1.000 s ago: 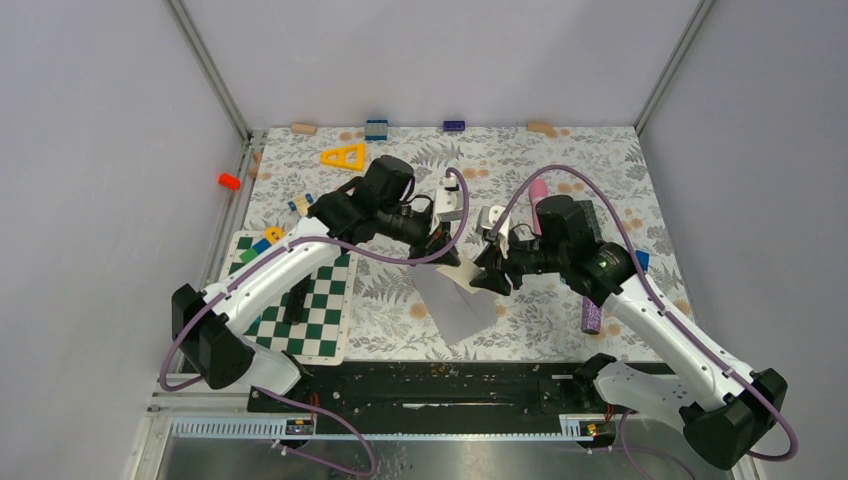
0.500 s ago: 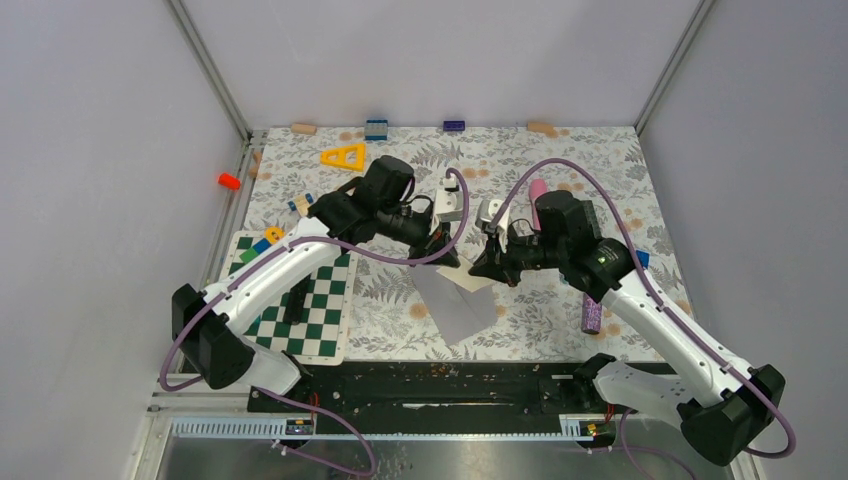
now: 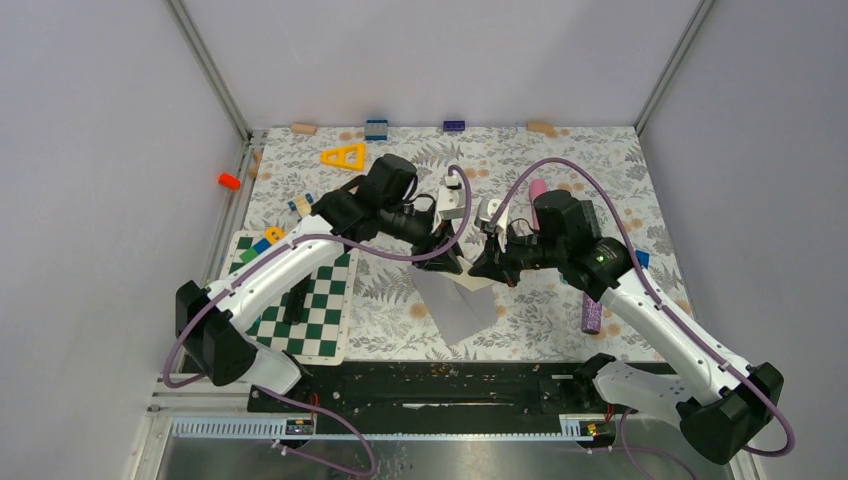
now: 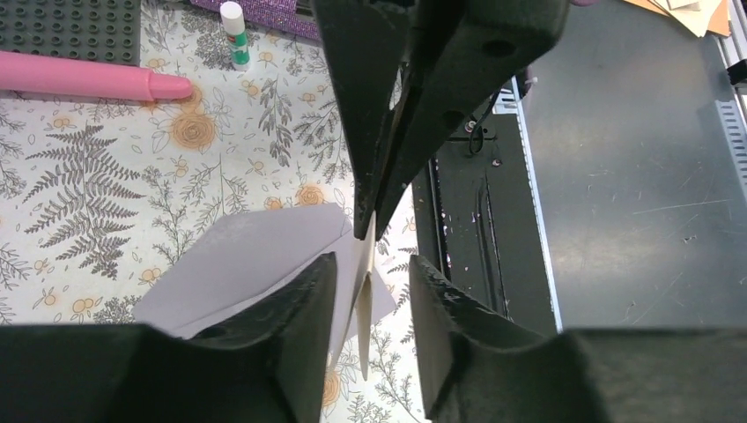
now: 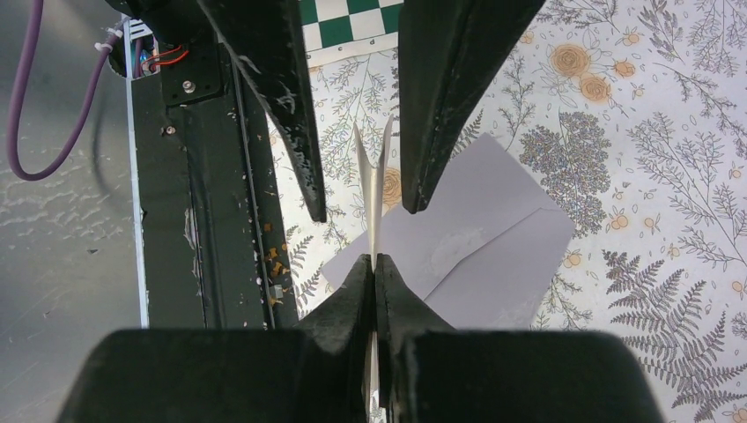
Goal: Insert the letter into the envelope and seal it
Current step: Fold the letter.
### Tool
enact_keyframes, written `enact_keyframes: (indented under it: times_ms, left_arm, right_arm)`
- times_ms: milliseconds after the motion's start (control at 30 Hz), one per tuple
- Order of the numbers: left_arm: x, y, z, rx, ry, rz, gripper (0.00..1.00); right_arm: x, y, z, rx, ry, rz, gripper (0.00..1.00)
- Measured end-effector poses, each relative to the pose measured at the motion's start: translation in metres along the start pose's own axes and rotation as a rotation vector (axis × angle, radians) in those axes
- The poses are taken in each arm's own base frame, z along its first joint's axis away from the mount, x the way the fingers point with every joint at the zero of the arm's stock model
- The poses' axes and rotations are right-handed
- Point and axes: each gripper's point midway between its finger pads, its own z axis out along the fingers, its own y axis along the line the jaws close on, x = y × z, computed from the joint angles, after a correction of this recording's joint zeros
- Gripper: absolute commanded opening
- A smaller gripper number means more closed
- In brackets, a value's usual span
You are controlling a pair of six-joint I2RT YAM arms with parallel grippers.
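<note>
Right wrist: letter (image 5: 373, 198) edge-on, tight in right gripper (image 5: 374, 263).

Soft, even white light from above fills all three views, throwing only faint shadows onto the tabletop (image 3: 540, 318), with a dull sheen on the grey metal surface (image 4: 634, 176) and the wrist cameras' own black fingers (image 5: 264, 370) near-featureless and slightly blurred.
</note>
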Motion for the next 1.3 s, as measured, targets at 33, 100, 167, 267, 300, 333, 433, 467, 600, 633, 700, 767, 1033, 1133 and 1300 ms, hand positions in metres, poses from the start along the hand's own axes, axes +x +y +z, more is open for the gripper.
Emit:
enact_keyframes:
  times_ms: [33, 100, 167, 267, 300, 333, 433, 467, 600, 633, 700, 767, 1033, 1133, 1300]
  left_arm:
    - [0.000, 0.001, 0.001, 0.001, 0.001, -0.003, 0.34]
    - [0.002, 0.003, 0.003, 0.003, 0.005, -0.011, 0.30]
    - [0.004, 0.004, 0.005, 0.005, 0.010, -0.023, 0.15]
    - [0.005, 0.005, 0.007, 0.008, 0.014, -0.034, 0.00]
    - [0.005, 0.004, 0.007, 0.011, 0.016, -0.032, 0.00]
    - [0.005, 0.004, 0.007, 0.011, 0.017, -0.032, 0.00]
    - [0.006, 0.005, 0.008, 0.012, 0.018, -0.032, 0.37]
    - [0.006, 0.005, 0.008, 0.012, 0.017, -0.026, 0.44]
    - [0.001, 0.003, 0.009, 0.022, 0.010, -0.034, 0.50]
    - [0.000, 0.003, 0.009, 0.025, 0.008, -0.036, 0.35]
    - [-0.001, 0.004, 0.010, 0.028, 0.006, -0.040, 0.03]
    - [-0.001, 0.005, 0.011, 0.030, 0.006, -0.050, 0.00]
    - [-0.001, 0.005, 0.011, 0.033, 0.008, -0.047, 0.18]
    - [0.000, 0.005, 0.011, 0.030, 0.010, -0.043, 0.00]
    - [-0.001, 0.006, 0.012, 0.028, 0.008, -0.031, 0.38]
  right_arm:
    - [0.000, 0.000, 0.000, 0.000, 0.000, 0.000, 0.00]
    - [0.000, 0.000, 0.000, 0.000, 0.001, 0.000, 0.00]
    - [0.001, 0.000, 0.001, -0.001, 0.002, 0.002, 0.00]
    - [0.002, -0.001, 0.002, -0.002, 0.006, 0.006, 0.00]
    - [0.002, -0.001, 0.002, -0.002, 0.008, 0.008, 0.00]
    - [0.003, -0.002, 0.002, -0.002, 0.010, 0.009, 0.00]
    - [0.003, -0.002, 0.002, -0.001, 0.011, 0.011, 0.00]
    - [0.003, -0.002, 0.002, -0.001, 0.011, 0.011, 0.00]
    - [0.003, -0.003, 0.003, 0.000, 0.012, 0.012, 0.00]
    - [0.004, -0.003, 0.003, 0.000, 0.012, 0.013, 0.00]
    - [0.004, -0.003, 0.003, 0.000, 0.014, 0.014, 0.00]
    - [0.004, -0.003, 0.003, -0.001, 0.014, 0.014, 0.00]
    - [0.004, -0.004, 0.003, 0.001, 0.015, 0.014, 0.00]
    - [0.004, -0.004, 0.003, 0.001, 0.015, 0.014, 0.00]
    - [0.004, -0.004, 0.002, 0.010, 0.014, 0.012, 0.00]
